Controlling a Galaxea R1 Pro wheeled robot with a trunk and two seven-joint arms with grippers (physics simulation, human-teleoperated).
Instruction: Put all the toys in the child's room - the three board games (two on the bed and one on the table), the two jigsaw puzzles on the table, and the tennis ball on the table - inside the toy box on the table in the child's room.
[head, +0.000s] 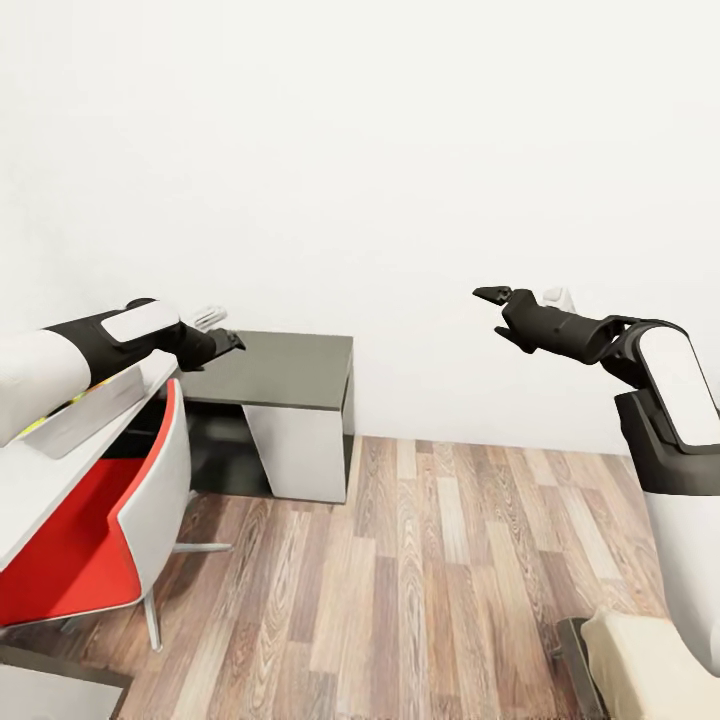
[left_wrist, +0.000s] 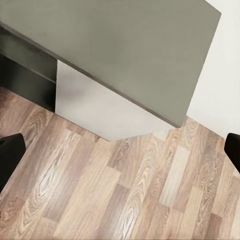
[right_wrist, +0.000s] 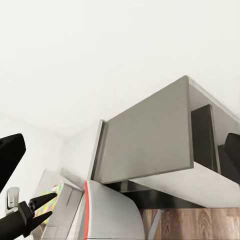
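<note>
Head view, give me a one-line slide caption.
Both arms raised, left pincer over the dark grey desk section, red chair alongside, plank floor ahead.

The wall (head: 360, 150) was plain white. The floor (head: 420, 580) showed brown wood-plank grain. The table (head: 285, 370) had a dark grey top over white panels. The chair (head: 110, 540) was red inside, with a pale grey shell.

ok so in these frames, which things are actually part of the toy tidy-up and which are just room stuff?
Part of the job:
toy box
puzzle box, apparently lying in the toy box
table
bed, corner only

Just there:
red chair
wood floor
white wall
</note>
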